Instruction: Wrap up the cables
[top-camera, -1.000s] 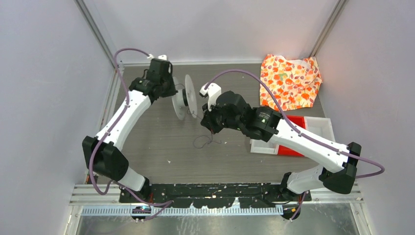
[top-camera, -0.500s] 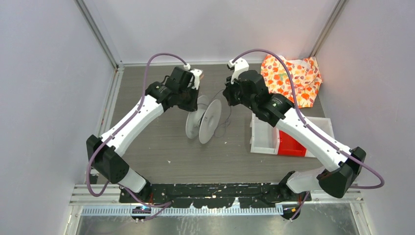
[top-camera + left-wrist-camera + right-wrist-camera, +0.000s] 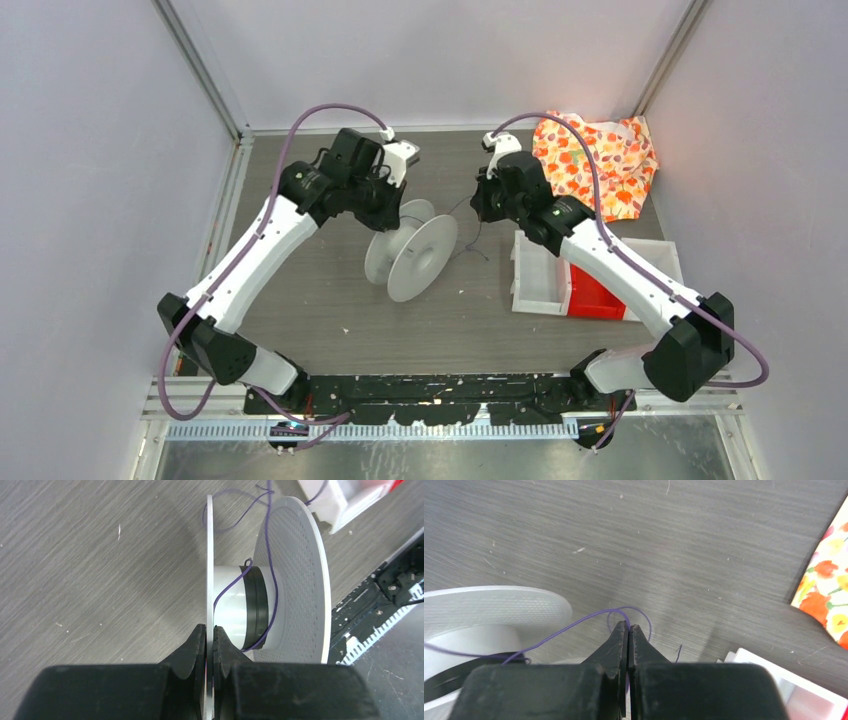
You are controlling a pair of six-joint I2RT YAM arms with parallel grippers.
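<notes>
The spool (image 3: 420,255), clamped by the left pincer (image 3: 210,631), has been turned; beside it, a barely traceable cable (image 3: 574,625) is pinched by the right pincer (image 3: 628,628).

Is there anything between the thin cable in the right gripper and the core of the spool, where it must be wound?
Nothing visible does. The cable runs free from the right gripper to the spool core, passing between the two discs. The left gripper clamps only the rim of one disc.
</notes>
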